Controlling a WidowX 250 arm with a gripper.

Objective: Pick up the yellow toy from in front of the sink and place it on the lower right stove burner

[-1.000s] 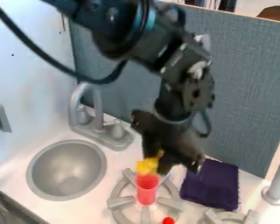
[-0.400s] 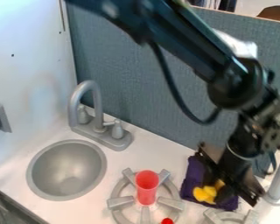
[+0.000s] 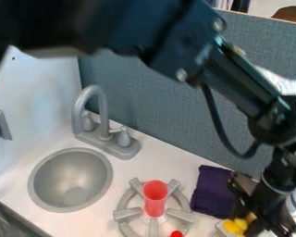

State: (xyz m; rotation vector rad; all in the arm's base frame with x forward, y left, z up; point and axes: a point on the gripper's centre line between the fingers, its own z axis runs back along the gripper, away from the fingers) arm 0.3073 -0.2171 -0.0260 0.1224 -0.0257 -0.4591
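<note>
At the lower right, the black gripper (image 3: 247,223) hangs low over the second burner (image 3: 223,228), just right of the purple cloth (image 3: 211,191). It is shut on a yellow object (image 3: 234,226), which bulges out at the left of the fingers; part of it is hidden behind them. Whether the yellow object touches the burner, I cannot tell. A red cup (image 3: 155,198) stands upright in the middle of the left burner (image 3: 127,214). A small red round thing (image 3: 176,234) is at that burner's front edge.
A grey round sink (image 3: 70,180) lies at the left, with a grey faucet (image 3: 102,125) behind it. The blue-grey panel (image 3: 157,106) borders the back of the white counter (image 3: 175,159). The arm spans the top and right.
The gripper has carried the yellow object from above the red cup rightward, across the purple cloth, to the second burner. Cup and cloth have stayed in place.
</note>
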